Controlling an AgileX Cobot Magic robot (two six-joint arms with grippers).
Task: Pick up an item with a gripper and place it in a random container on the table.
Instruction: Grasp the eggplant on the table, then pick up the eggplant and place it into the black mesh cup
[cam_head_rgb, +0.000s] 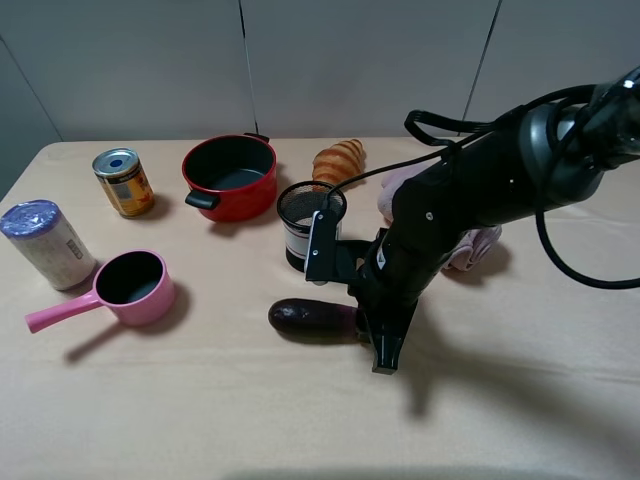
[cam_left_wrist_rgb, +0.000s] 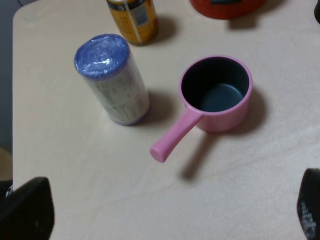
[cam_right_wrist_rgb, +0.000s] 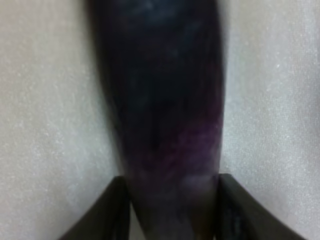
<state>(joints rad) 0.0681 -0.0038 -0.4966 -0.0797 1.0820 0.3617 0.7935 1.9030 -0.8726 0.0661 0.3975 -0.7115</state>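
The dark purple eggplant (cam_head_rgb: 310, 318) lies on the beige table (cam_head_rgb: 200, 420), just in front of the black wire-mesh cup (cam_head_rgb: 310, 225). My right gripper (cam_head_rgb: 362, 322) is down at the eggplant's right end. In the right wrist view the eggplant (cam_right_wrist_rgb: 165, 100) fills the gap of the right gripper (cam_right_wrist_rgb: 170, 200), and both black fingers (cam_right_wrist_rgb: 107, 215) press against its sides. My left gripper (cam_left_wrist_rgb: 167, 212) is open and empty, its fingertips (cam_left_wrist_rgb: 30, 210) wide apart above the table near the pink saucepan. The left arm is out of the exterior view.
A red pot (cam_head_rgb: 230, 175) stands behind the cup, with a croissant (cam_head_rgb: 338, 160) to its right. A pink saucepan (cam_head_rgb: 135, 287), a yellow can (cam_head_rgb: 124, 181) and a blue-topped white cylinder (cam_head_rgb: 45, 243) stand at the left. A pink object (cam_head_rgb: 470, 245) lies behind the right arm.
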